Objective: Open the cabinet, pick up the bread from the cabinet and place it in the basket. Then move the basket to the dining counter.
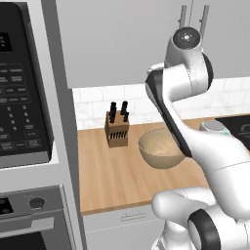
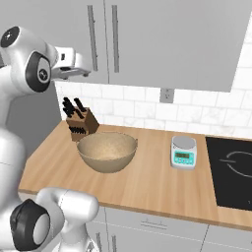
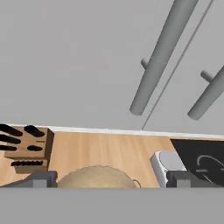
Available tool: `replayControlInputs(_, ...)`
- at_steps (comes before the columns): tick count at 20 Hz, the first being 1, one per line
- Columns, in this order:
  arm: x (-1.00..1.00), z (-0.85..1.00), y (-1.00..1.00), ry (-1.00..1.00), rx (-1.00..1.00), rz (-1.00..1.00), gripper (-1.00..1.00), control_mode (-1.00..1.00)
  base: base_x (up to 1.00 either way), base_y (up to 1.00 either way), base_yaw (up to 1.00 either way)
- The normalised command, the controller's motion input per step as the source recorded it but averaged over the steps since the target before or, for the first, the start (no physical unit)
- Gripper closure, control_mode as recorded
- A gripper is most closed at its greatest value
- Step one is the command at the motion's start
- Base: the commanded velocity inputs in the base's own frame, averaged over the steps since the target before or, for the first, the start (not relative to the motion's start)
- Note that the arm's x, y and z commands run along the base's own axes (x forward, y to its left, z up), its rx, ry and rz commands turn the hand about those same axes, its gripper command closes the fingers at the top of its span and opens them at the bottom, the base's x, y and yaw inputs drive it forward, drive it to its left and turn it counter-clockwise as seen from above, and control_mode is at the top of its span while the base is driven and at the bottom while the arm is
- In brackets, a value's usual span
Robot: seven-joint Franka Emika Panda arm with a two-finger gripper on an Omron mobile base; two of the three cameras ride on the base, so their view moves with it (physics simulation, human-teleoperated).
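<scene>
My pincer (image 3: 111,180) stands wide open and holds nothing, raised in front of the cabinet (image 2: 147,39), whose two doors are both shut. So the bread, I judge, is behind them; I cannot see it. In the hand view the left door's bar handle (image 3: 159,57) lies just ahead of my fingertips and a little to the right, with the right door's handle (image 3: 210,97) further right across the seam between the doors. Each bar runs vertically, so my fingers should close across it from the sides, not along it. In the right base view my hand sits just left of the handle (image 2: 92,37), near but not touching. The basket (image 2: 107,151) waits on the counter (image 2: 147,182) below, beside the knife block (image 2: 78,123), with the scale (image 2: 183,151) to its right.
</scene>
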Motion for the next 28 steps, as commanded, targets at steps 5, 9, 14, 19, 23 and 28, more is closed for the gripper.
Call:
replayControlInputs(5, 0.13, 0.28, -0.3, -0.18, 0.02, 0.13, -1.0, -1.0, 0.0, 0.0, 0.0)
replayControlInputs(9, 0.2, 0.1, -0.23, -0.13, 0.01, 0.12, -1.0, -1.0, 0.0, 0.0, 0.0)
replayControlInputs(14, 0.53, 0.0, -0.1, -0.05, 0.01, 0.14, -1.0, -1.0, 0.0, 0.0, 0.0)
replayControlInputs(19, 0.57, 0.0, -0.15, 0.0, 0.0, 0.03, -1.0, -1.0, 0.0, 0.0, 0.0)
replayControlInputs(23, 0.65, 0.0, -0.09, -0.01, 0.0, 0.0, -1.0, -1.0, 0.0, 0.0, 0.0)
replayControlInputs(28, 0.69, -0.03, -0.03, 0.0, 0.0, 0.0, -1.0, -1.0, 0.0, 0.0, 0.0)
